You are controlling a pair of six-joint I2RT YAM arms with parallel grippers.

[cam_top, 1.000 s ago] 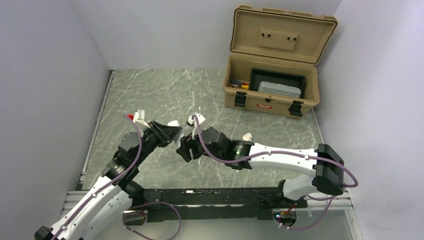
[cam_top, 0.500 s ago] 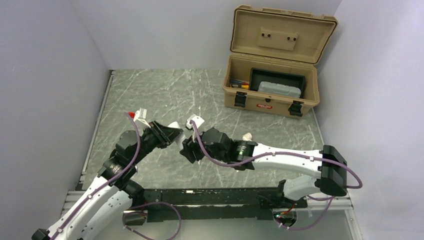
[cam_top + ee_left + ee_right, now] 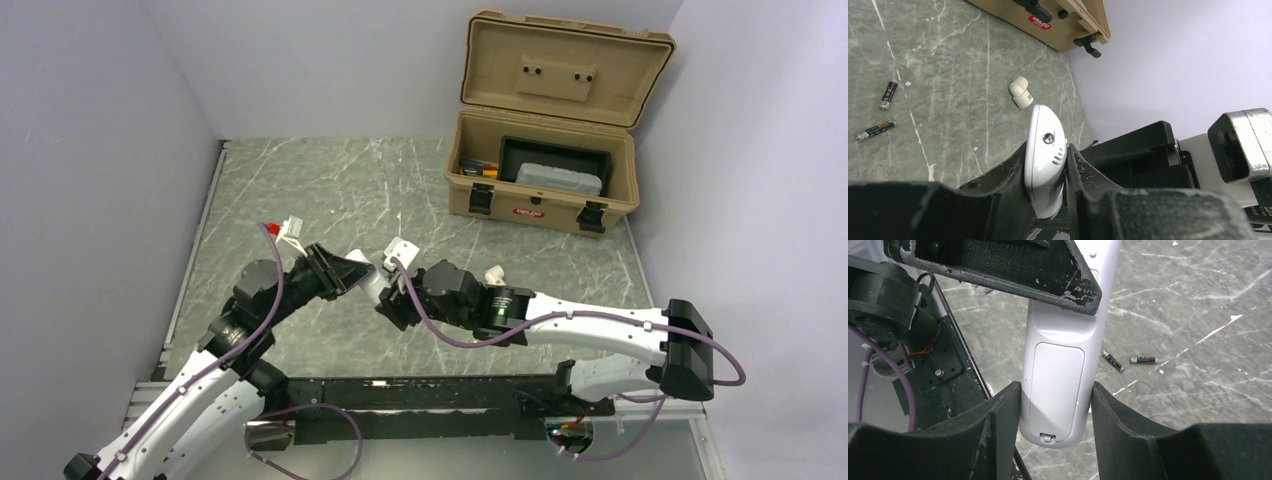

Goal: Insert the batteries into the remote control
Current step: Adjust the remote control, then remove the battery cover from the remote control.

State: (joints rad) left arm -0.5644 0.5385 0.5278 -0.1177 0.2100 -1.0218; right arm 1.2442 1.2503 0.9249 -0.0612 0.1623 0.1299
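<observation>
1. My top external camera sits above and behind the arm bases. It looks down and forward over the whole table (image 3: pixel 300 190) to the toolbox (image 3: pixel 545 170) at the far right, and is my distant view.
2. My left wrist camera sits close behind the left gripper (image 3: pixel 1046 150). It looks along the remote control (image 3: pixel 1045 125) toward the toolbox's front corner.
3. My right wrist camera peers down through the right gripper (image 3: pixel 1055 387), very near.
4. Both wrist views share the remote control and the batteries (image 3: pixel 888 94) on the table.
</observation>
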